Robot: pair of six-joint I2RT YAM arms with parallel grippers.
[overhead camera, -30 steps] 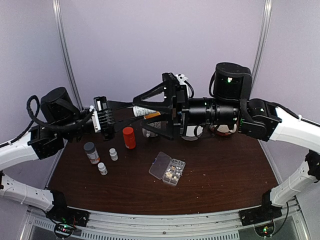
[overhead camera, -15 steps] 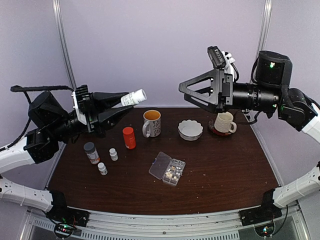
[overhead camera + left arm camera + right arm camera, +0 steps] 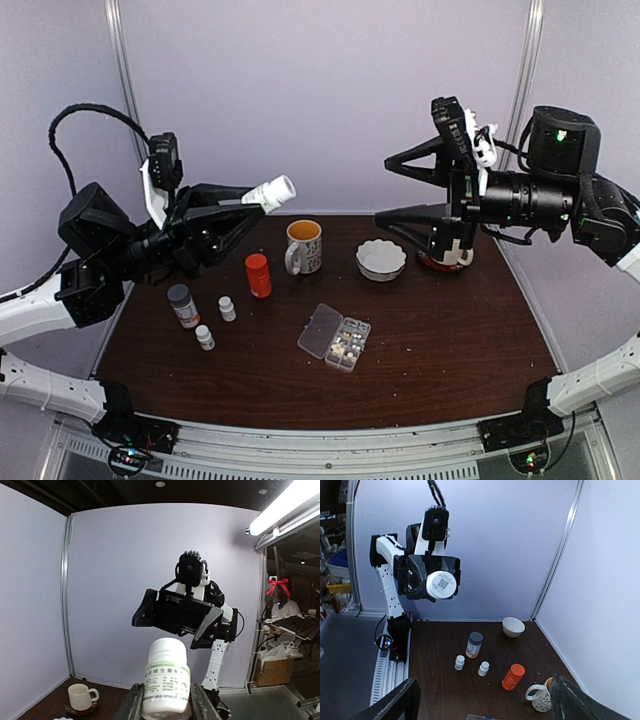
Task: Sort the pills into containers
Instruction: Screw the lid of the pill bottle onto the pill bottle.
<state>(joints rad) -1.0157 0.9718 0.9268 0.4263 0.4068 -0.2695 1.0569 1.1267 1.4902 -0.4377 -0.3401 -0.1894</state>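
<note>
We see the right end effector (image 3: 485, 682) with its two fingers (image 3: 395, 705) spread wide at the lower corners and nothing between them. Opposite, the left end effector (image 3: 434, 580) hangs above the tabletop (image 3: 435, 640) and clamps a white bottle (image 3: 442, 585), whose round end with a printed code faces us. On the tabletop stand a white bowl (image 3: 513, 626), a grey-capped bottle (image 3: 474, 644), a small white bottle (image 3: 460, 662), a second small white bottle (image 3: 483, 668) just beside it, an orange bottle (image 3: 513, 676) and a mug (image 3: 538, 697), partly hidden by one finger.

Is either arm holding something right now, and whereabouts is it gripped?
The left jaws clamp a white bottle by its lower half, with the cap end sticking out. The right jaws are open and empty.
</note>
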